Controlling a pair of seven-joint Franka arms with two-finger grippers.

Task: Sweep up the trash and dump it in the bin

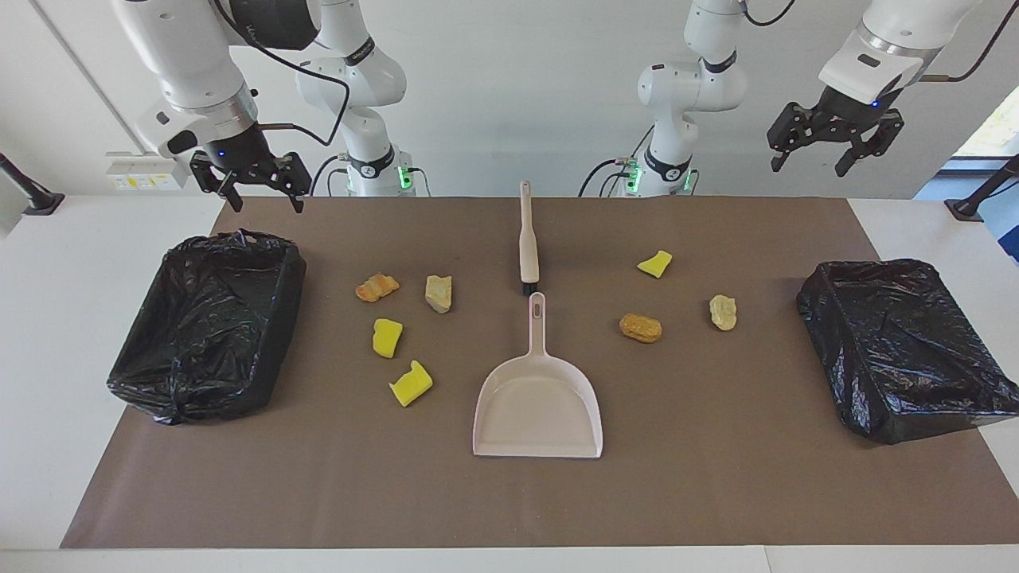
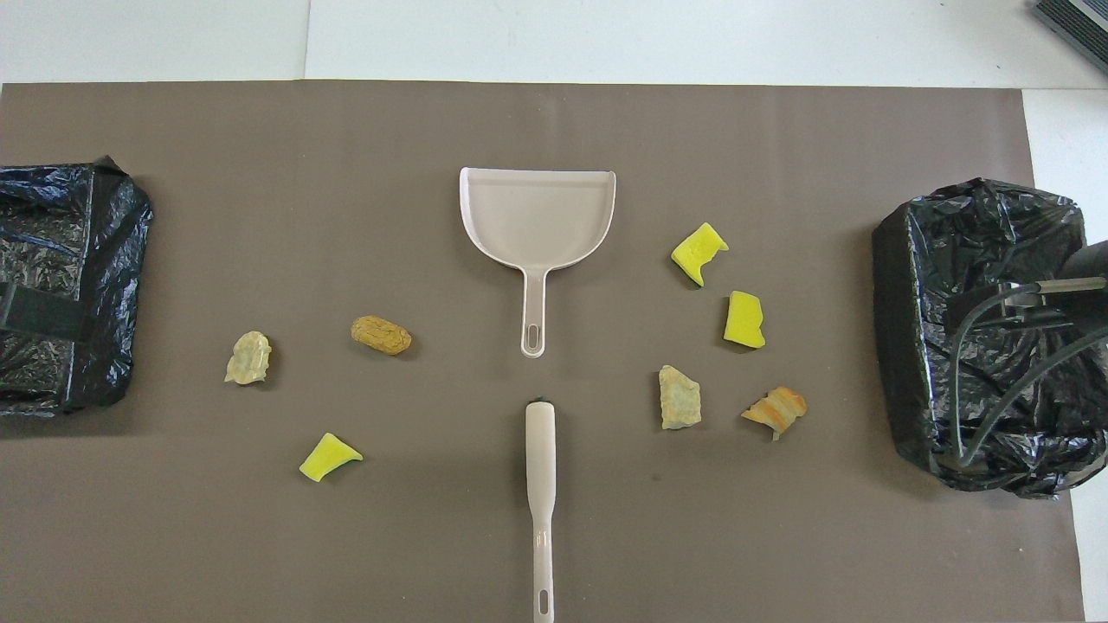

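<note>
Your brush [image 1: 528, 239] lies mid-counter, handle pointing at the robots, trash [image 1: 387, 337] scattered either side; right gripper [image 1: 253, 181] and left gripper [image 1: 833, 146] hover, the right one lower, fingers wide, empty.

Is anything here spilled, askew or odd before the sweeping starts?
Seven pieces of trash lie loose on the brown mat, none in either bin. The dustpan and brush lie straight, untouched. Nothing else stands out.

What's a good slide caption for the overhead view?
Seven trash scraps lie around a cream dustpan and brush, between two black-lined bins.
</note>
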